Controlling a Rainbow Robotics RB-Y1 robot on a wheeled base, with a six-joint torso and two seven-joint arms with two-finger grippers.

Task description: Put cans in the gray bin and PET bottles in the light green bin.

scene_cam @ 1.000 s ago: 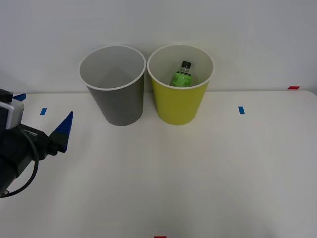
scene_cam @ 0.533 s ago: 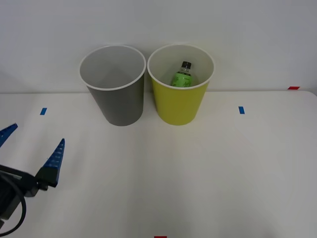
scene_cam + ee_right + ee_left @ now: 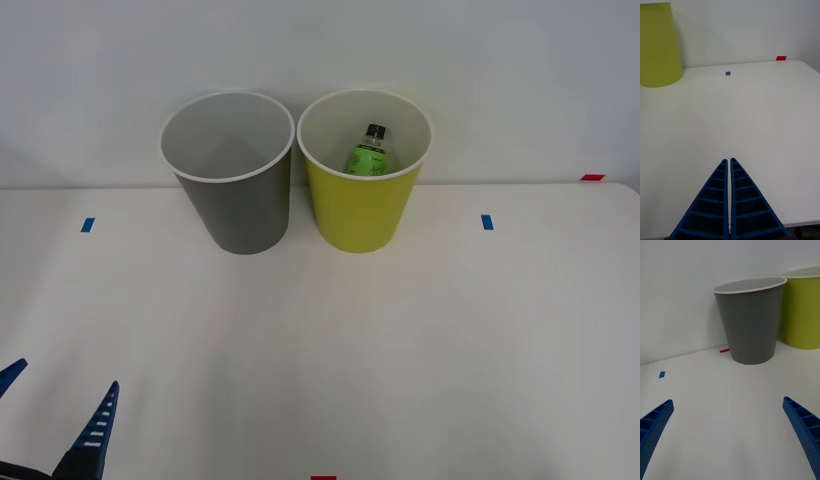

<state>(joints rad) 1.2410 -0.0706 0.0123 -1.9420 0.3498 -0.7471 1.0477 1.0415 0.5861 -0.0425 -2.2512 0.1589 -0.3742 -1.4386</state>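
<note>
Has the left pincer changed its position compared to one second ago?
Yes. The left pincer, open, has drawn back toward the table's near edge, away from the gray bin and the blue tape mark it was level with.

No legible writing anywhere.
The small plastic bottle with the bright green label wrap [image 3: 367, 157], standing inside the yellow-green round bin [image 3: 362, 215], carries print too small to read.
</note>
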